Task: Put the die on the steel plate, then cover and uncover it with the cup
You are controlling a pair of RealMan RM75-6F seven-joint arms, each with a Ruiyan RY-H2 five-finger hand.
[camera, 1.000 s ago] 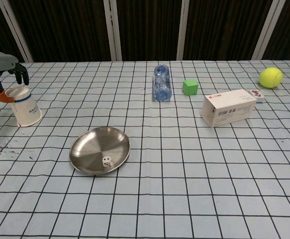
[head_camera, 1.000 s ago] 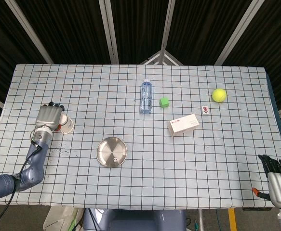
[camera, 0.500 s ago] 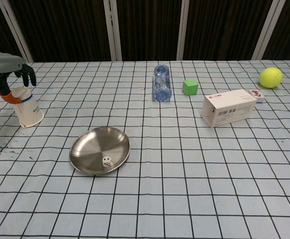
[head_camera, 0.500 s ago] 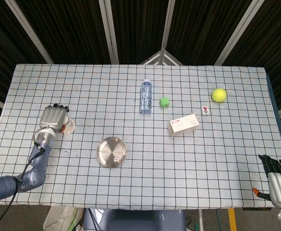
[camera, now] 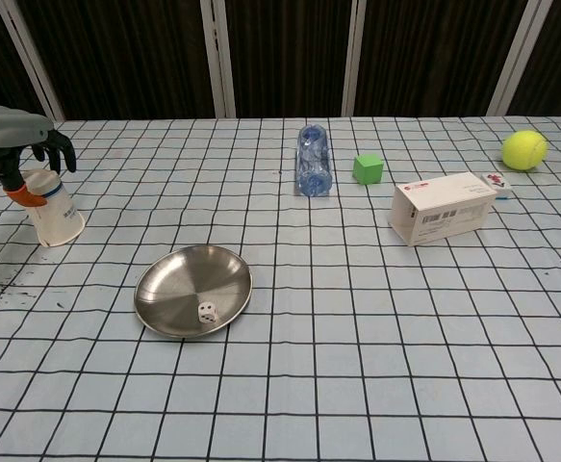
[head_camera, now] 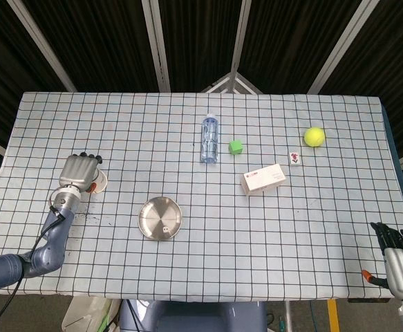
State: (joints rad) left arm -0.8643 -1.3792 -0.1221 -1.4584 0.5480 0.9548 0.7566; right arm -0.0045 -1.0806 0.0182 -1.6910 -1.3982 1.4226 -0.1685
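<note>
The steel plate [head_camera: 156,213] [camera: 179,281] lies on the checked cloth at front left. A white die [head_camera: 165,229] [camera: 206,312] sits in it near its front edge. Left of the plate a white paper cup [head_camera: 99,182] [camera: 55,210] stands mouth down, slightly tilted. My left hand [head_camera: 77,173] [camera: 15,135] holds its upper end, with the thumb on the near side and the dark fingers on the far side. My right hand [head_camera: 399,257] hangs off the table's front right corner, fingers apart and holding nothing; the chest view does not show it.
A clear water bottle [head_camera: 209,138] [camera: 313,159] lies at mid-table, with a green cube [head_camera: 236,146] [camera: 368,168] to its right. Farther right are a white box [head_camera: 263,179] [camera: 444,207], a small tile [head_camera: 294,159] and a tennis ball [head_camera: 314,136] [camera: 523,150].
My left hand has shifted slightly right and towards the front around the cup. The cup has come more upright. The right hand, plate and die have not moved.
</note>
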